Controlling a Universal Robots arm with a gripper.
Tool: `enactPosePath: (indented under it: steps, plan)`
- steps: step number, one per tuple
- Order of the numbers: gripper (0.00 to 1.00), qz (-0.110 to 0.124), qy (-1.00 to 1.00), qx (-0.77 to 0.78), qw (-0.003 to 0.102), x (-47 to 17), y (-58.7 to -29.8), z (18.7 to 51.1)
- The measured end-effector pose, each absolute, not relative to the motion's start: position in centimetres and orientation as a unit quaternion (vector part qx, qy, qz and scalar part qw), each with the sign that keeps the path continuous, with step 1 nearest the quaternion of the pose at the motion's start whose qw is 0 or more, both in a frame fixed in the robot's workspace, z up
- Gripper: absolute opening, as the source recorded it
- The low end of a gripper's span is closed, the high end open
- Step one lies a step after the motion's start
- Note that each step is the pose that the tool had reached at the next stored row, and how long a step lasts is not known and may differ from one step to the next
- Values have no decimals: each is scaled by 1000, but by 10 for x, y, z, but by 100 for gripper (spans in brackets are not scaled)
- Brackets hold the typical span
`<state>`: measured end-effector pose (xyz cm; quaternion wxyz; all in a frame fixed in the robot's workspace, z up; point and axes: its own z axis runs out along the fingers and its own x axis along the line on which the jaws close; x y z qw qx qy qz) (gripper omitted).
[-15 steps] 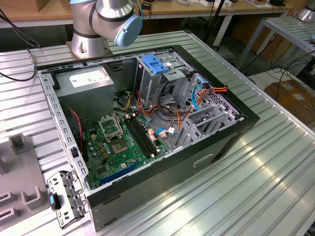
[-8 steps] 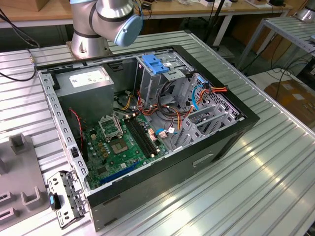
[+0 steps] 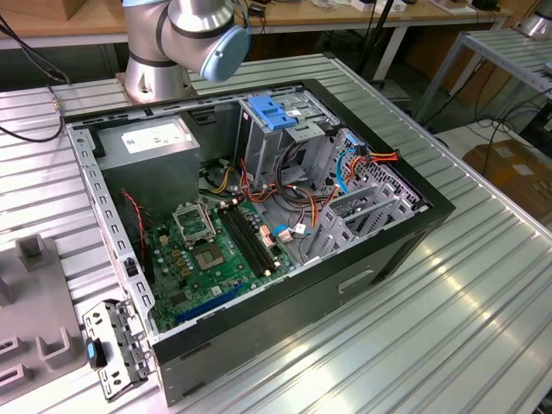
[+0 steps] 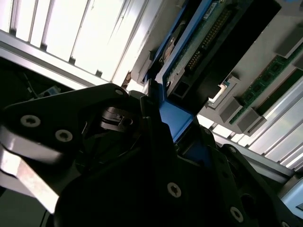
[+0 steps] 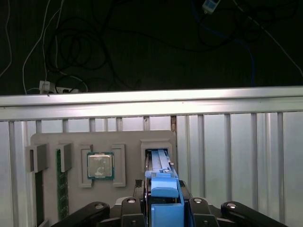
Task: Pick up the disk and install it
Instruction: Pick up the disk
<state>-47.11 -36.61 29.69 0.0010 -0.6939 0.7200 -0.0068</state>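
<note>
Gripper (image 5: 163,208) pinches the disk (image 5: 159,163) by its blue rail (image 5: 164,189); the disk stands on edge in a slot of the grey holder tray (image 5: 71,139), I judge so that both sides are free for grasping

Disk (image 5: 163,187) rails blue; tray (image 5: 128,142) pale grey — table (image 5: 236,142) ribbed silver, motherboard (image 3: 185,276) green, case (image 3: 259,319) black.

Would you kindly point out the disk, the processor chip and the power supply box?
Disk (image 5: 164,202), first wrist view, blue side rail.
Processor chip (image 5: 100,166), first wrist view, metal lid.
Power supply box (image 3: 155,181), exterior view, grey side.
</note>
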Motion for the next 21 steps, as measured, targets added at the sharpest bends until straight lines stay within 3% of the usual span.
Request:
enactPosePath:
  steps: [21]
  plan:
    - [37,-10,720,-694,-2,-471,-366,314]
